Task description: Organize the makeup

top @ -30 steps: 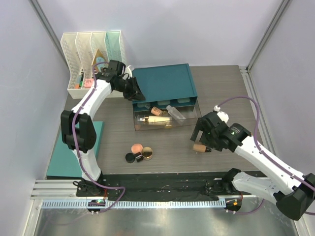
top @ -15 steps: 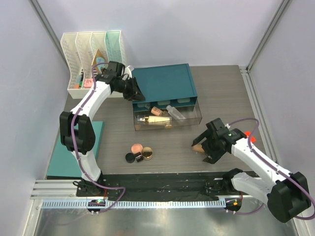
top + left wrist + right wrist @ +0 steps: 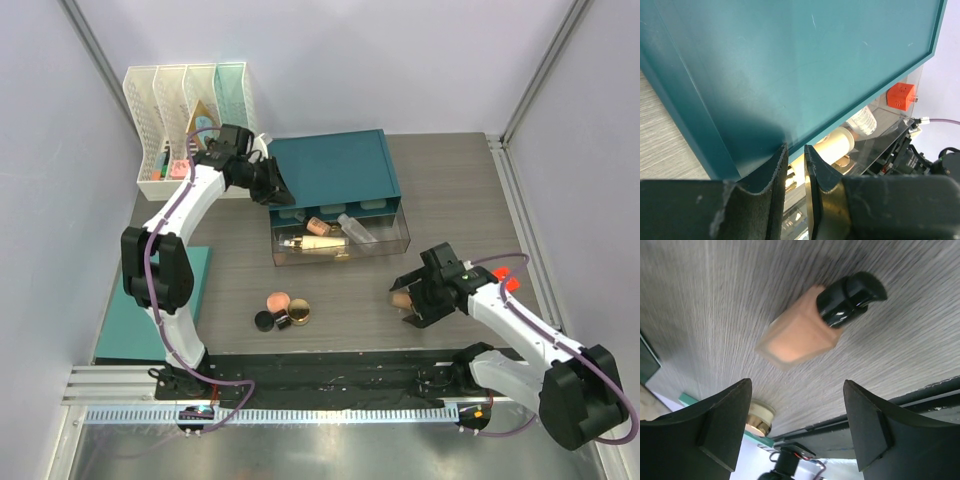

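A tan foundation bottle [image 3: 402,298] [image 3: 800,337] with a black cap lies on its side on the table. My right gripper [image 3: 412,303] [image 3: 797,385] is open just beside it, its fingers wide apart, with the bottle beyond the tips and untouched. A pink blush compact [image 3: 278,300], a black jar [image 3: 264,320] and a gold-rimmed compact [image 3: 299,312] [image 3: 759,420] sit together at the front middle. The clear drawer [image 3: 395,240] stands pulled out from the teal box [image 3: 335,165] and holds a cream tube [image 3: 318,245] [image 3: 837,142] and bottles. My left gripper [image 3: 281,192] [image 3: 795,150] pinches the teal box's top edge.
White file racks [image 3: 185,110] with colourful items stand at the back left. A teal mat [image 3: 140,310] lies at the left edge by the left arm. A black rail [image 3: 330,365] runs along the near edge, close to the right gripper.
My right gripper has come down and back toward the near edge beside the foundation bottle, and its jaws have narrowed a little. The left arm has not moved.
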### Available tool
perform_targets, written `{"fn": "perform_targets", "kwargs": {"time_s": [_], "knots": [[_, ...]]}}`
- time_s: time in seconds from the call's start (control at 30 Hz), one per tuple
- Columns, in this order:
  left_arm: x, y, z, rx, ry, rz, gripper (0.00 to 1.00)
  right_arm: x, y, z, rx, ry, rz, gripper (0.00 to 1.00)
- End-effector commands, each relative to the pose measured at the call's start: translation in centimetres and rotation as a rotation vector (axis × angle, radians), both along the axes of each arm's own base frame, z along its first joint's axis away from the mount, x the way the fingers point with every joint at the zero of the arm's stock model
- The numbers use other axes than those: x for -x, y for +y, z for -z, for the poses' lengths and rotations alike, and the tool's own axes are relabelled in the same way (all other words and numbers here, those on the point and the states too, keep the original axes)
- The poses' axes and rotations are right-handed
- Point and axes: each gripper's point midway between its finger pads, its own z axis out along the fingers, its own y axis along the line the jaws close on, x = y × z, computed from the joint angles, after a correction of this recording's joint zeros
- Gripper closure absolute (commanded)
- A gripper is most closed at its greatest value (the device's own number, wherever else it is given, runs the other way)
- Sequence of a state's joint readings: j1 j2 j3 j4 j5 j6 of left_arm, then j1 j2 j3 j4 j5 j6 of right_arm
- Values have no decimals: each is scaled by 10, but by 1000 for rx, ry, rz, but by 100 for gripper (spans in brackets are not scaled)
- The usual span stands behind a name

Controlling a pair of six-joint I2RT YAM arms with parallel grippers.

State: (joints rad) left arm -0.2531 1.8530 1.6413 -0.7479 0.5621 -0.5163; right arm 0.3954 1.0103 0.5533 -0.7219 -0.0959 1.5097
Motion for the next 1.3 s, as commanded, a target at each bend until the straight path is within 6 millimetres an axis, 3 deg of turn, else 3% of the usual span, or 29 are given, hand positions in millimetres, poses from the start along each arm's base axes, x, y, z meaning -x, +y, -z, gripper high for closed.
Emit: {"fn": "perform_targets", "kwargs": {"time_s": [0.0, 0.17, 0.53, 0.67, 0.7, 0.77, 0.83, 0.9, 1.17, 1.23, 1.27], "knots": [[35, 29, 62, -189, 212, -8, 77, -11, -7, 4, 10, -1, 118, 23], [34, 30, 61, -196, 208, -10, 77, -16, -16, 10, 39, 4, 177, 25], [32, 30, 60, -199, 208, -8, 77, -5, -29, 38, 104, 70, 198, 35], [31, 32, 58, -202, 205, -10, 77, -5, -32, 46, 125, 77, 190, 50], [32, 32, 59, -202, 206, -9, 77, -3, -33, 50, 134, 91, 188, 63], [31, 33, 58, -203, 205, -13, 77, -2, -32, 54, 128, 99, 169, 76], [32, 33, 59, -203, 206, -11, 77, -2, -30, 59, 126, 106, 152, 82], [32, 34, 60, -204, 209, -14, 77, -2, -22, 59, 91, 113, 128, 98], [31, 33, 59, -200, 206, -17, 77, -11, -18, 50, 86, 63, 71, 97], [31, 32, 59, -199, 205, -17, 77, -14, -18, 45, 89, 40, 50, 91], [31, 33, 59, -201, 204, -18, 77, -16, -18, 42, 89, 25, 49, 81]]}}
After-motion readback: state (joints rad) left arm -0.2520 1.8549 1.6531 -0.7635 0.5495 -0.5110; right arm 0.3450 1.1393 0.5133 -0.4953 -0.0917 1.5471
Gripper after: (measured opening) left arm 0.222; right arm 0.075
